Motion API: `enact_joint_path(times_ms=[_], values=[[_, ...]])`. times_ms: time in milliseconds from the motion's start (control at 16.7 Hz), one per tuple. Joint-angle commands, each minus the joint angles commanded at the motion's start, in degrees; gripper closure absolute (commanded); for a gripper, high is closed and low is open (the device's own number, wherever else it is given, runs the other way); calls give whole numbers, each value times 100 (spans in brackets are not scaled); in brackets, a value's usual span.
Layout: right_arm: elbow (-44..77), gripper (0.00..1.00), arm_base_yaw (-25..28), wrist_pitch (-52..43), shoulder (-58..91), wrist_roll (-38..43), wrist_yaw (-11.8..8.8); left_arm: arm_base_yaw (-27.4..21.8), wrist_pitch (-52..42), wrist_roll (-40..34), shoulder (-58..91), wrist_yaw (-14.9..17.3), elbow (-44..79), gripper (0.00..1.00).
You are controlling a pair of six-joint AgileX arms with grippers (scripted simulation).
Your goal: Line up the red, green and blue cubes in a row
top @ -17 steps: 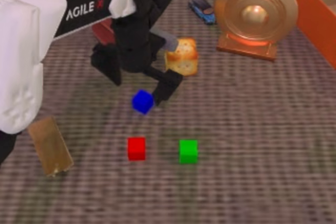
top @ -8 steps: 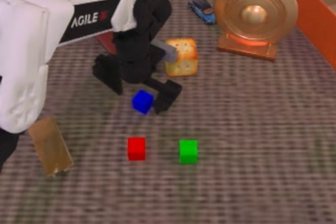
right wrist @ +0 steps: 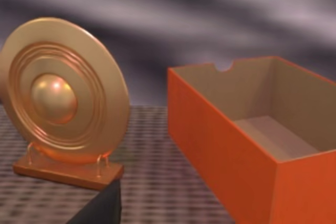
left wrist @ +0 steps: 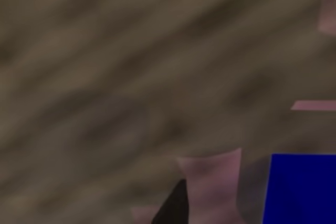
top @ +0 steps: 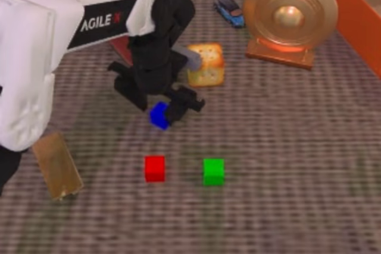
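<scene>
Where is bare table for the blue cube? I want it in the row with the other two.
Bare mat lies on the top view's left of the red cube, before the tan block, and on the right of the green cube. It is crowded behind, where the left pincer closes round the blue cube near the toast.

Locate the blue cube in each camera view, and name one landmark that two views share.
Top view: blue cube left of centre, between the left end effector fingers.
Left wrist view: blue cube at the lower right corner.
Right wrist view: not in it.
Shared landmark: golden disc.
</scene>
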Motion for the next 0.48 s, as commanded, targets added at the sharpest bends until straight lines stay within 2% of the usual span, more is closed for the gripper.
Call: enact_joint_path(times_ms=[240,480], values=[[0,0,0,0,0,0,0,0,0,0,0,0,0,98],[0,0,0,0,0,0,0,0,0,0,0,0,0,100]])
